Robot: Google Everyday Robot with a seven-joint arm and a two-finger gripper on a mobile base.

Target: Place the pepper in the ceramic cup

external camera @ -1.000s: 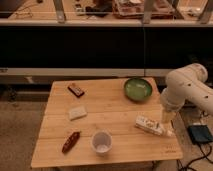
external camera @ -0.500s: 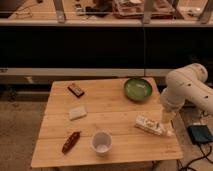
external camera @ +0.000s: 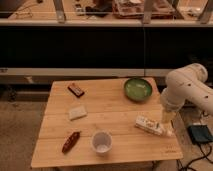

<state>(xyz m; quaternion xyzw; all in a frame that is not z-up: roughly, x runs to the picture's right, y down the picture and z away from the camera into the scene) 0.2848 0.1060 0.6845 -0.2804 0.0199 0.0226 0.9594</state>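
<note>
Pepper: small tapered dark red-brown pepper [external camera: 71,141], lying flat near the front left edge of the light wooden slatted table [external camera: 115,112], free of any grip.
Cup: small white round ceramic cup [external camera: 101,142], upright with its mouth up, just right of the pepper and apart from it. Being so near, it makes for a short carry.
Gripper: two-finger gripper [external camera: 168,127] at the table's right edge, hanging off the bulky white arm [external camera: 187,87], jaws apart, nothing seen held, well apart from the pepper.
Stage: judged not yet begun. A reach across to the left comes first.
Neighbours: long white printed packet [external camera: 149,125] just beside the gripper, pale square pad [external camera: 77,112] mid-left, dark rectangular bar [external camera: 76,89] rear left, round green bowl [external camera: 138,89] rear right.
Risk: the packet lies closest to the gripper and could be nudged as the arm sets off.
</note>
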